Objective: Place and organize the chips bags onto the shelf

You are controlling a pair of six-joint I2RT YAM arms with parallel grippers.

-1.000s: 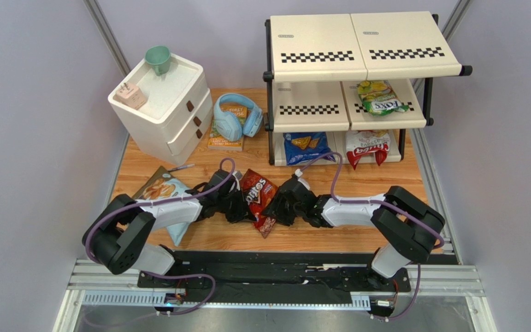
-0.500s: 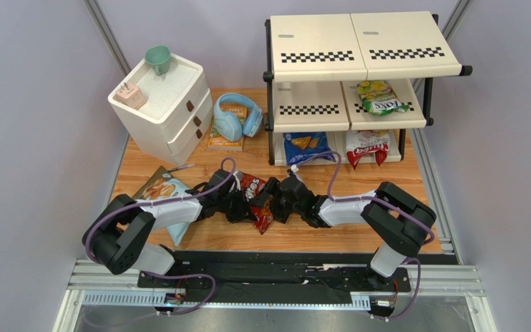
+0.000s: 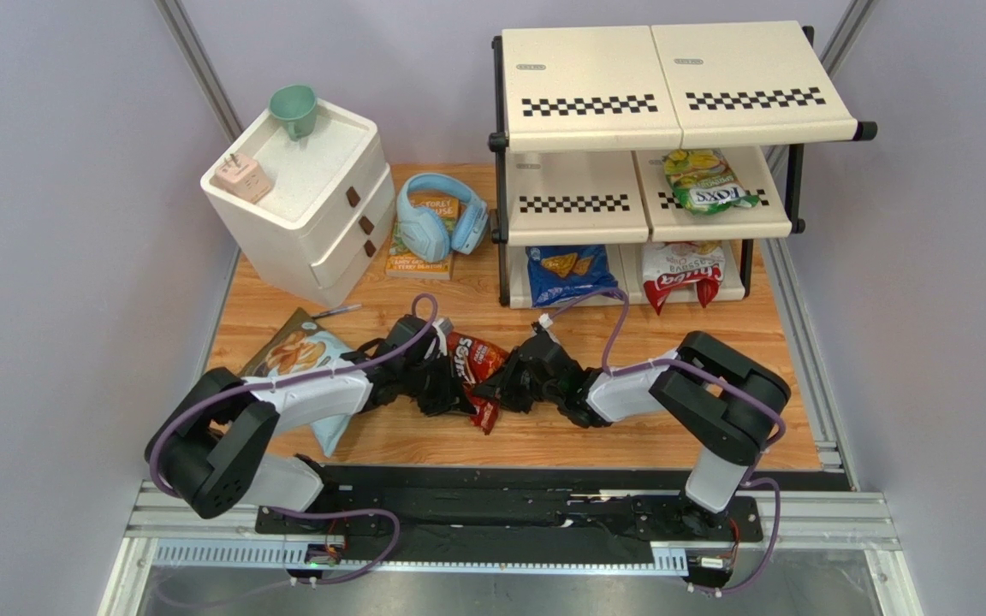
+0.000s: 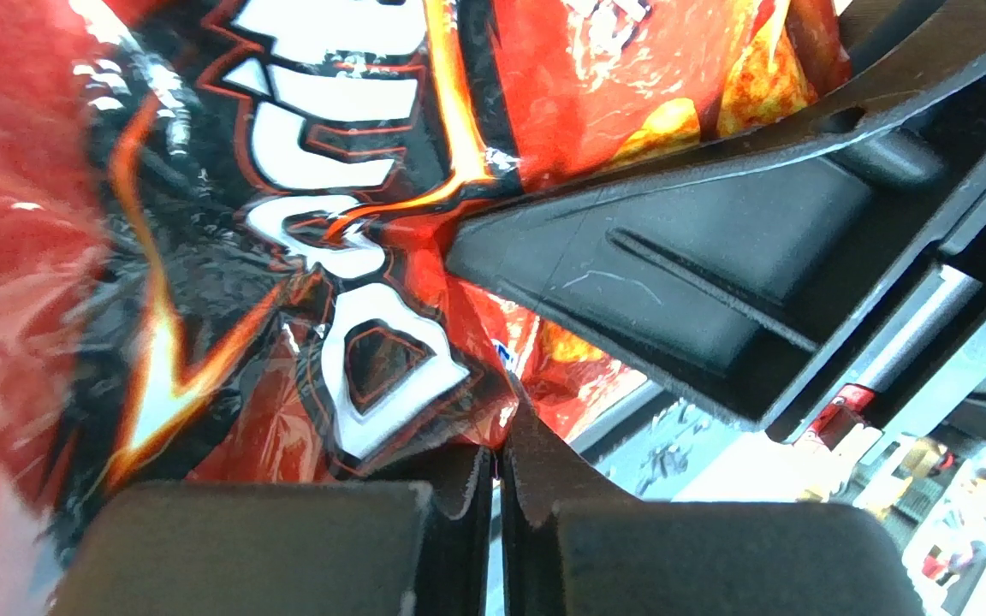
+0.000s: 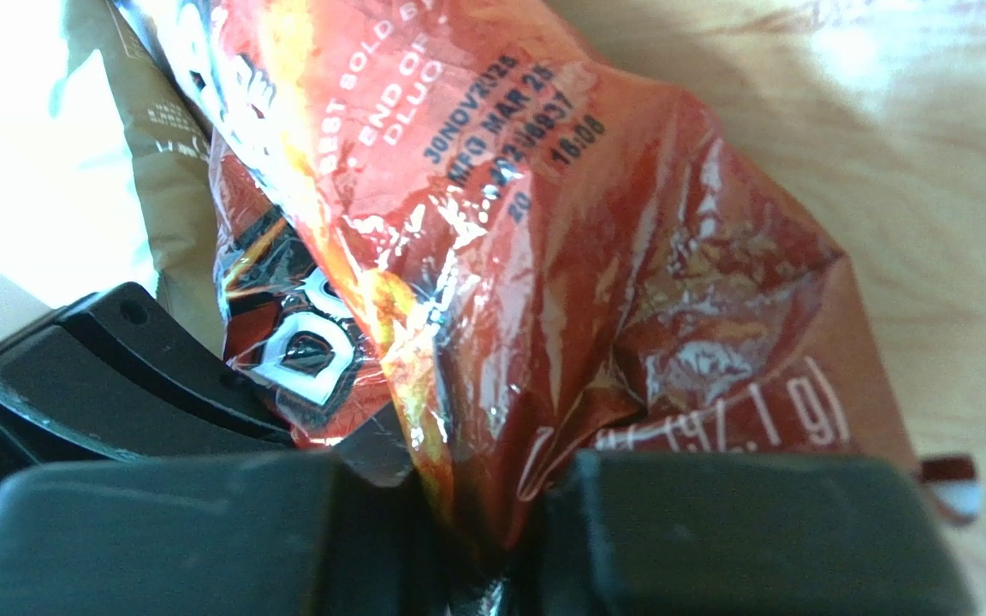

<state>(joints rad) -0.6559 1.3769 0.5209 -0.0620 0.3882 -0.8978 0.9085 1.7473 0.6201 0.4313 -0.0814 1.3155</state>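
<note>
The red Doritos bag is crumpled between my two grippers near the table's front middle. My left gripper is shut on the bag's left edge, its jaws pinching the foil. My right gripper is shut on the right edge, with the red foil bunched between its pads. The pale-blue cassava bag lies partly under my left arm. On the shelf, the blue Doritos bag and the white-and-red bag sit on the bottom tier. The green-yellow bag lies on the middle tier.
A white three-drawer cabinet at the back left carries a green cup and a small pink item. Blue headphones rest on an orange book beside the shelf. A thin pen lies near the cassava bag.
My right gripper was already at the red Doritos bag and has now shut on its right edge. The bag is now more crumpled. The left gripper has kept its grip.
</note>
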